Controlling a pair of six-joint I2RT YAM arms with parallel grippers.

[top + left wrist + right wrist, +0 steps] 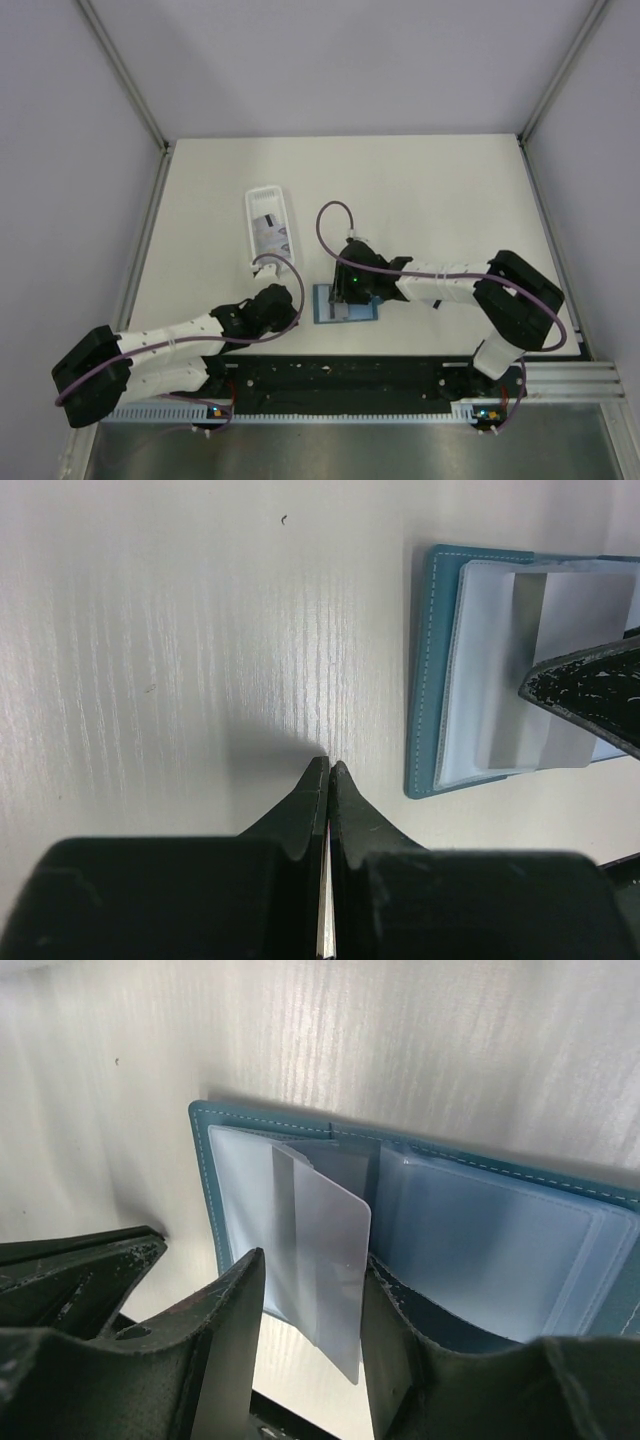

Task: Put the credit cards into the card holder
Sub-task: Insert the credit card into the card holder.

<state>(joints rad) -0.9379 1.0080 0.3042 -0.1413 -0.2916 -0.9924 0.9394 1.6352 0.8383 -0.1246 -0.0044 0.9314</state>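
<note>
The card holder [480,1240] lay open, clear pockets facing up, near the table's [430,190] front edge, its long axis running 9 to 3 o'clock. One pale credit card stood up from its left pocket, between the spread fingers of your right pincer [312,1260]. At the holder's 9 o'clock, your left pincer [328,765] was pressed together, holding nothing. At 11 o'clock, the other credit cards [270,228] lay in a white tray [252,215] set lengthwise 12 to 6. The white table showed faint grain; pale walls [340,60] enclosed it.
</note>
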